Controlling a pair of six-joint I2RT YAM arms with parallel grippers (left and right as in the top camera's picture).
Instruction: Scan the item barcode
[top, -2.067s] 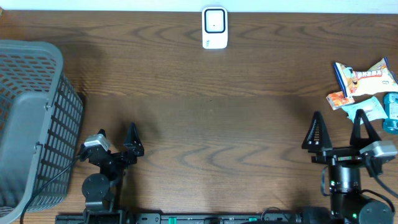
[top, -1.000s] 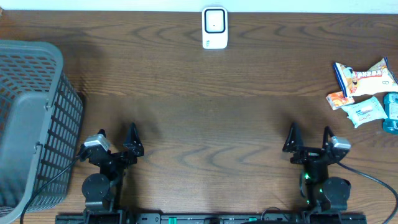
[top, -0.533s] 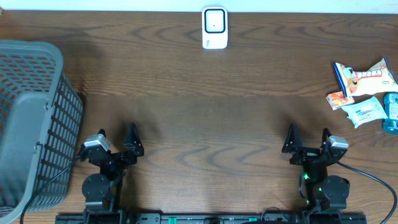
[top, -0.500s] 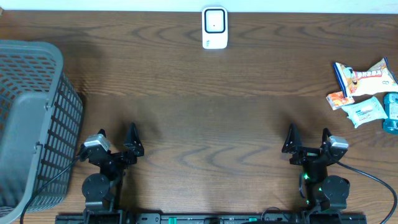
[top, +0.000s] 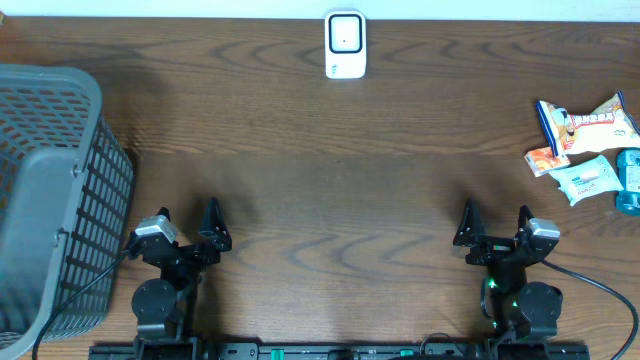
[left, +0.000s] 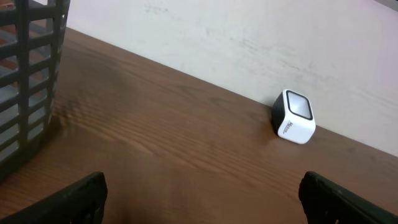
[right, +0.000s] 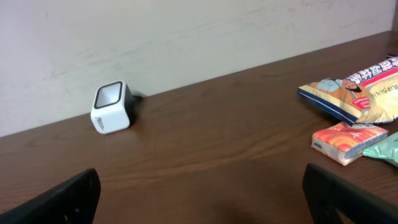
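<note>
A small white barcode scanner (top: 345, 45) stands at the back middle of the table, also in the left wrist view (left: 295, 117) and the right wrist view (right: 112, 107). Packaged items lie at the right edge: a snack bag (top: 588, 123) (right: 357, 88), a small orange pack (top: 545, 160) (right: 343, 142), a pale green wipes pack (top: 586, 179) and a teal item (top: 628, 180). My left gripper (top: 188, 226) (left: 200, 198) is open near the front left, empty. My right gripper (top: 495, 226) (right: 205, 198) is open near the front right, empty, well short of the items.
A grey mesh basket (top: 50, 200) (left: 28, 81) fills the left side of the table, close to the left arm. A pale wall runs behind the table's back edge. Bare wood lies between the two grippers and the scanner.
The right arm has drawn back from beside the items toward the front and left, then settled. The left arm has not moved.
</note>
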